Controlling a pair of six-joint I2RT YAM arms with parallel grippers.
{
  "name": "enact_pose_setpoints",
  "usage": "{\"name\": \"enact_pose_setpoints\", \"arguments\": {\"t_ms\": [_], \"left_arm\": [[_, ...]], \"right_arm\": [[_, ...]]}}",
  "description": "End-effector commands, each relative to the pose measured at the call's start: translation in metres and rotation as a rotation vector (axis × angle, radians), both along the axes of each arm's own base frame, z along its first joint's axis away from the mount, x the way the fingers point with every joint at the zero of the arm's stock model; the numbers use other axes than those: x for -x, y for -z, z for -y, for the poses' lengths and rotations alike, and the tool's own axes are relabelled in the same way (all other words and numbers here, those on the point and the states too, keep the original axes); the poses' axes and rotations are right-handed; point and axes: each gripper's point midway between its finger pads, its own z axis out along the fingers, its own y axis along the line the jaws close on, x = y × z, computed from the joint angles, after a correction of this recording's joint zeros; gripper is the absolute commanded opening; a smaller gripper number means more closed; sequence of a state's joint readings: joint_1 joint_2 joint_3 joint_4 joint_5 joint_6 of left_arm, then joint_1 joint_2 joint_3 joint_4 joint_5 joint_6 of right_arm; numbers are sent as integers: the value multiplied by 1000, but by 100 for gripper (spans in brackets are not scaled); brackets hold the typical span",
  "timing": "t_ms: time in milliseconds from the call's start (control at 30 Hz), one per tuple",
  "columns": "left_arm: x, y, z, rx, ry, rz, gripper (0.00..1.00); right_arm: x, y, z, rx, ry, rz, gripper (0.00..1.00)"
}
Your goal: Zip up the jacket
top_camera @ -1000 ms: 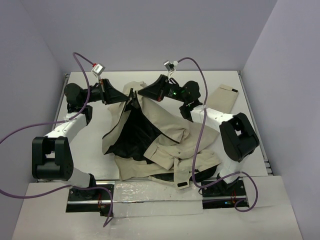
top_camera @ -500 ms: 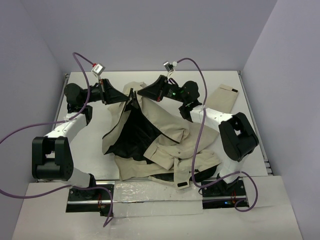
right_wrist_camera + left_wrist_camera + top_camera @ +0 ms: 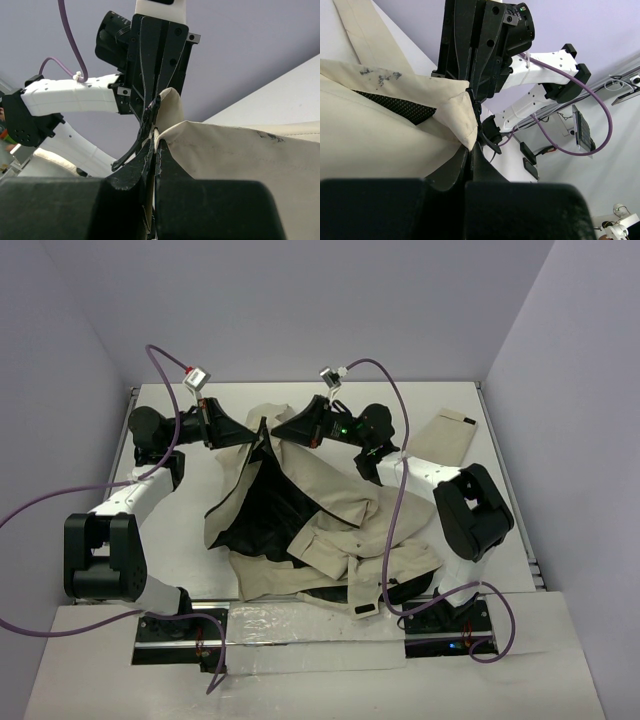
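Lighting bright, even and diffuse in all views. Faint soft shadows edge the jacket (image 3: 340,490) on the white table (image 3: 190,550). No glare. Overhead sharp. Wrist views: black foreground blurred along bottom edge.

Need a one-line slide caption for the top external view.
Left gripper and right gripper pinch the far edge of the crumpled, unzipped beige fabric jacket with black lining on the white table.

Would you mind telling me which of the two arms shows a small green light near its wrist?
The right arm: a green dot glows on its wrist, behind the jaws pinching the jacket. The left arm shows no light.
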State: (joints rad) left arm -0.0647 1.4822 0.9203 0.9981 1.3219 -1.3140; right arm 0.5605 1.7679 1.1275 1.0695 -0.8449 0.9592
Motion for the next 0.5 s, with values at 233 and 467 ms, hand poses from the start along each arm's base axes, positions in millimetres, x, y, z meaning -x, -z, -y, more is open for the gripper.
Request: {"name": "enact_pose_setpoints", "arguments": {"t_ms": [233,467], "left_arm": [[12,-13,2,-6,18,104,0],[13,-14,3,-7,21,106,0]], "right_arm": [[15,-37,7,-96,-22,119,0],[14,-38,7,-100,-28,115,0]]}}
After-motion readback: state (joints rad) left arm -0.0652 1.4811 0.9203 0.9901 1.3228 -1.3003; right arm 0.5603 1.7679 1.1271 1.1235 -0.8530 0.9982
